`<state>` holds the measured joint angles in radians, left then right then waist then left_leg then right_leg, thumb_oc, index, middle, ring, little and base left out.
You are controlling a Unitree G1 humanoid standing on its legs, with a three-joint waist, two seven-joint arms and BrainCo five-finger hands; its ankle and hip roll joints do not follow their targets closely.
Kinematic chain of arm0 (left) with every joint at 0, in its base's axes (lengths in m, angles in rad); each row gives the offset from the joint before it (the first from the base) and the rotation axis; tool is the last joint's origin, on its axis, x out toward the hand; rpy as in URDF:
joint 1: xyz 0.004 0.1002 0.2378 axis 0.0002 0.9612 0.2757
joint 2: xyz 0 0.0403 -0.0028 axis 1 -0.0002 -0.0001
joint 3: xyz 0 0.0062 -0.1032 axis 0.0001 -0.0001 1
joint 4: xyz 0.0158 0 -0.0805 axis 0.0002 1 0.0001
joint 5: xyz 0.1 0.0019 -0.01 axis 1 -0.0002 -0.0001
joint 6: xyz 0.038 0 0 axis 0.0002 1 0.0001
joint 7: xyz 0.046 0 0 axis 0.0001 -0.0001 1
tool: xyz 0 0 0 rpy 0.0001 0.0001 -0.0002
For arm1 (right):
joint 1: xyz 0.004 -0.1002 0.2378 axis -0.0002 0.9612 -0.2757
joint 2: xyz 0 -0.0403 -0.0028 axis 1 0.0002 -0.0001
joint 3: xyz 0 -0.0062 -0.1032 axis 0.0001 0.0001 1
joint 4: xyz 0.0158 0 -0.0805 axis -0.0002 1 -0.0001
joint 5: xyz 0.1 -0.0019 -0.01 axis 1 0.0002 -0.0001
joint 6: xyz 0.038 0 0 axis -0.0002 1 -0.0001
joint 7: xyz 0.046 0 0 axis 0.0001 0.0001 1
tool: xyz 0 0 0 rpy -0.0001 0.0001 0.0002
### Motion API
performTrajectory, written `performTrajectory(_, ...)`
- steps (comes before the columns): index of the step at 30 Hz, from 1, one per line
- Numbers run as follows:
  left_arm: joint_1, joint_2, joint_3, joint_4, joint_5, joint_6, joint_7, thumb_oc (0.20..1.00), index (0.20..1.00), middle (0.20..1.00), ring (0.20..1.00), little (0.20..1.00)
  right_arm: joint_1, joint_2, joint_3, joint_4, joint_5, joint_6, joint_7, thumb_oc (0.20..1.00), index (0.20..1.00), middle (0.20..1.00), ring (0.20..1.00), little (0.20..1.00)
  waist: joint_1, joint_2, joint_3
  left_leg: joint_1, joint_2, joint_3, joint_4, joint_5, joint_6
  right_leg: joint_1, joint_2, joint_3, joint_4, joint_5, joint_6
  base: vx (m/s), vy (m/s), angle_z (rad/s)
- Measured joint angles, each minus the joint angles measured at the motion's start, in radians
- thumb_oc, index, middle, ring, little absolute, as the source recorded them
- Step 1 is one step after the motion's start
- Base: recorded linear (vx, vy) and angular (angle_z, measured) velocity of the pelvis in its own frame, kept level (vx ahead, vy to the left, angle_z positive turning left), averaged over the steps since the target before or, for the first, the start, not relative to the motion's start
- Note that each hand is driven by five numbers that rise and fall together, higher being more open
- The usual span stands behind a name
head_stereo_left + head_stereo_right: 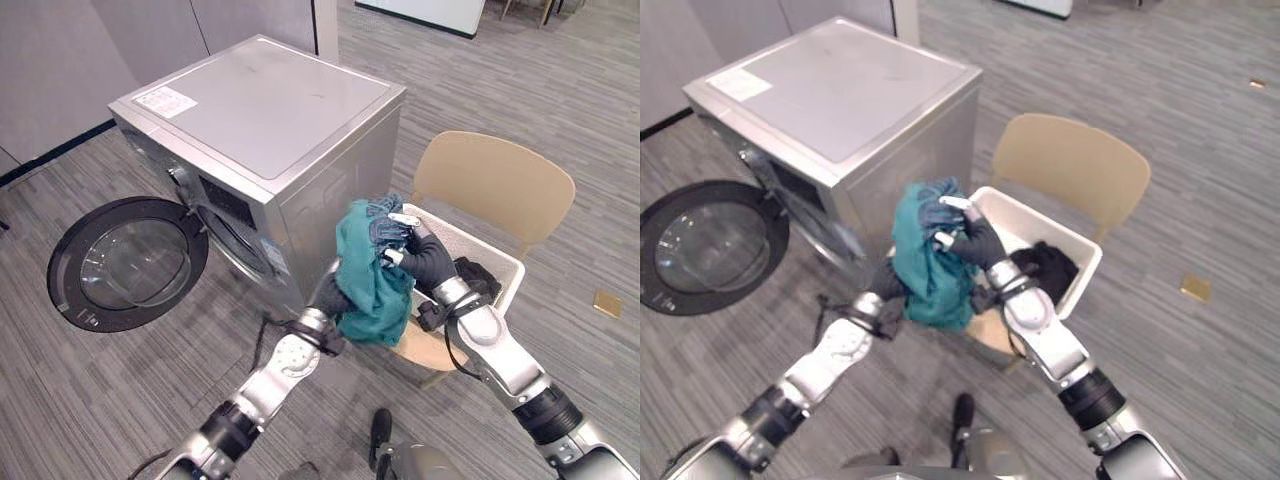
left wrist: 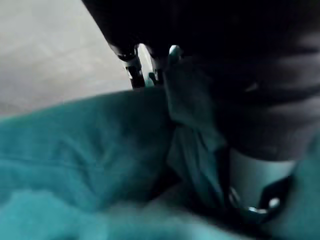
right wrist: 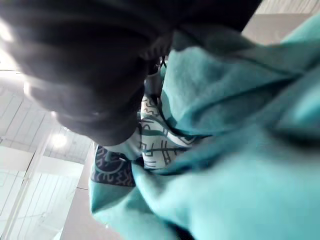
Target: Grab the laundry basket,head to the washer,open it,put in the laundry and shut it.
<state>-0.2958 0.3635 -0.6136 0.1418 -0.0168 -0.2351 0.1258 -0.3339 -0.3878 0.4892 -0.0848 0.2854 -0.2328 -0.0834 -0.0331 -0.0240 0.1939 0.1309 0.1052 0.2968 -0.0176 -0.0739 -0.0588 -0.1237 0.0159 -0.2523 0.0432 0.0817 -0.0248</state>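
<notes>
Both of my hands are up on a bundle of teal cloth (image 1: 372,280), which hangs between them over the near rim of the white laundry basket (image 1: 500,262). From the head camera I see my right hand (image 1: 420,255) at the top of the bundle with its fingers curled into the fabric, pinching the teal piece together with a darker blue patterned garment (image 1: 385,215) that bunches up above it. That hand's own wrist camera shows the teal folds pressed against the dark cover, with a strip of white-and-dark patterned fabric (image 3: 155,142) caught between them. My left hand (image 1: 330,297) sits low on the bundle's left side, half buried in cloth; I cannot tell whether its fingers are closed, since the fabric hides them in the head views and its wrist view gives me little more than teal folds (image 2: 90,150) and dark cover. Dark clothing (image 1: 478,277) lies inside the basket at its right end. The basket rests on the seat of a tan wooden chair (image 1: 495,185), whose back rises behind it. Just left of the chair stands the silver front-loading washer (image 1: 260,120), and its round door (image 1: 125,262) is swung wide open to the left, above the grey striped carpet (image 1: 90,380).
</notes>
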Motion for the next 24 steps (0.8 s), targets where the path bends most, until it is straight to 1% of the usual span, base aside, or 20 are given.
performTrajectory(1,-0.001,-0.007,-0.025,0.000,-0.001,0.003,0.005,1.000,1.000,1.000,1.000,1.000,-0.009,0.017,0.023,0.009,0.001,0.000,-0.003,0.200,0.200,0.200,0.200,0.200,0.006,-0.014,-0.011,-0.003,-0.020,0.005,0.001,0.011,-0.001,-0.013,-0.017,0.006,0.002,0.016,0.001,0.00,0.096,-0.03)
performTrajectory(3,-0.001,-0.008,-0.032,0.007,-0.002,0.003,0.007,1.000,1.000,1.000,1.000,1.000,-0.028,0.021,0.047,0.025,0.002,0.000,-0.003,0.200,0.200,0.200,0.200,0.200,0.007,-0.013,-0.021,-0.003,-0.030,0.014,0.000,0.017,0.010,-0.013,-0.032,0.010,0.002,0.026,0.010,0.00,0.060,-0.01)
performTrajectory(4,0.003,-0.004,-0.033,0.009,-0.002,0.003,0.009,1.000,1.000,1.000,1.000,1.000,-0.031,0.036,0.058,0.028,0.005,0.001,-0.004,0.200,0.200,0.200,0.200,0.200,0.010,-0.018,-0.033,-0.002,-0.044,0.017,0.002,0.015,0.017,-0.014,-0.042,0.014,0.000,0.033,0.019,0.01,0.096,-0.02)
performTrajectory(5,0.002,-0.002,-0.036,0.013,-0.003,0.003,0.017,0.755,0.755,0.755,0.755,0.755,-0.045,0.050,0.066,0.043,0.012,0.001,-0.007,0.200,0.200,0.200,0.200,0.200,0.009,-0.021,-0.041,-0.002,-0.049,0.017,-0.001,0.018,0.021,-0.014,-0.045,0.017,-0.004,0.045,0.006,0.00,0.129,-0.09)
performTrajectory(6,-0.008,-0.006,-0.040,0.030,-0.003,0.003,0.028,0.200,0.200,0.200,0.200,0.200,-0.056,0.083,0.077,0.064,0.025,0.001,-0.007,0.200,0.200,0.200,0.200,0.200,0.008,-0.022,-0.056,-0.001,-0.054,0.022,-0.002,0.018,0.021,-0.010,-0.047,0.022,-0.016,0.053,0.015,0.00,0.083,-0.12)
performTrajectory(7,-0.009,-0.009,-0.041,0.039,-0.003,0.003,0.035,0.200,0.200,0.200,0.200,0.200,-0.059,0.090,0.081,0.071,0.039,0.001,-0.009,0.200,0.200,0.200,0.200,0.200,0.008,-0.022,-0.067,-0.001,-0.055,0.025,-0.004,0.019,0.023,-0.011,-0.048,0.025,-0.020,0.058,0.017,-0.01,0.069,-0.09)
performTrajectory(8,-0.009,-0.010,-0.039,0.043,-0.003,0.003,0.038,0.200,0.200,0.200,0.200,0.200,-0.059,0.093,0.082,0.074,0.043,0.001,-0.010,0.225,0.225,0.225,0.225,0.225,0.008,-0.024,-0.074,-0.001,-0.056,0.026,-0.005,0.019,0.024,-0.010,-0.049,0.027,-0.024,0.059,0.019,-0.02,0.077,-0.03)
performTrajectory(9,-0.010,-0.011,-0.041,0.050,-0.003,0.002,0.045,0.200,0.200,0.200,0.200,0.200,-0.060,0.099,0.090,0.077,0.049,0.001,-0.012,0.796,0.796,0.796,0.796,0.796,0.008,-0.034,-0.085,0.001,-0.059,0.026,-0.005,0.020,0.024,-0.004,-0.049,0.027,-0.034,0.067,0.017,-0.01,0.052,-0.01)
performTrajectory(10,-0.016,-0.013,-0.041,0.065,-0.003,0.002,0.055,0.200,0.200,0.200,0.200,0.200,-0.061,0.098,0.098,0.082,0.049,0.001,-0.013,0.950,0.950,0.950,0.950,0.950,0.010,-0.039,-0.089,0.006,-0.061,0.026,-0.005,0.020,0.024,0.001,-0.049,0.028,-0.036,0.072,0.011,-0.02,0.066,-0.02)
performTrajectory(11,-0.015,-0.013,-0.041,0.079,-0.003,0.004,0.073,0.200,0.200,0.200,0.200,0.200,-0.061,0.097,0.111,0.091,0.056,0.002,-0.014,1.000,1.000,1.000,1.000,1.000,0.009,-0.041,-0.095,0.013,-0.060,0.027,-0.008,0.020,0.024,0.010,-0.047,0.029,-0.044,0.075,0.013,-0.01,0.026,-0.04)
performTrajectory(17,-0.013,-0.010,-0.037,0.092,-0.004,0.005,0.086,0.200,0.200,0.200,0.200,0.200,-0.058,0.090,0.124,0.091,0.078,0.004,-0.012,1.000,1.000,1.000,1.000,1.000,0.010,-0.042,-0.104,0.017,-0.061,0.029,-0.010,0.021,0.026,0.016,-0.046,0.031,-0.052,0.079,0.018,0.00,0.013,-0.01)
performTrajectory(20,0.027,-0.014,0.011,0.091,-0.011,0.004,0.084,0.200,0.200,0.200,0.200,0.200,-0.053,0.078,0.132,0.090,0.071,0.010,0.001,1.000,1.000,1.000,1.000,1.000,0.012,-0.043,-0.107,0.024,-0.057,0.027,-0.017,0.021,0.025,0.031,-0.041,0.029,-0.060,0.079,0.019,0.00,0.000,0.00)
performTrajectory(21,0.046,-0.013,0.038,0.091,-0.012,0.005,0.083,0.200,0.200,0.200,0.200,0.200,-0.051,0.074,0.139,0.089,0.068,0.011,0.002,1.000,1.000,1.000,1.000,1.000,0.011,-0.044,-0.107,0.029,-0.055,0.026,-0.017,0.021,0.025,0.039,-0.039,0.028,-0.065,0.079,0.019,0.02,0.010,0.04)
performTrajectory(23,0.105,-0.004,0.118,0.085,-0.019,0.004,0.082,0.200,0.200,0.200,0.200,0.200,-0.028,0.024,0.136,0.046,0.018,0.014,0.015,1.000,1.000,1.000,1.000,1.000,0.017,-0.045,-0.113,0.028,-0.051,0.022,-0.020,0.021,0.024,0.041,-0.036,0.023,-0.072,0.079,0.019,0.03,0.010,0.07)
performTrajectory(24,0.155,0.011,0.181,0.070,-0.020,0.004,0.082,0.200,0.200,0.200,0.200,0.200,-0.003,-0.011,0.115,0.008,-0.022,0.014,0.023,1.000,1.000,1.000,1.000,1.000,0.017,-0.045,-0.113,0.027,-0.049,0.020,-0.022,0.022,0.022,0.042,-0.034,0.018,-0.075,0.079,0.019,0.02,0.003,0.08)
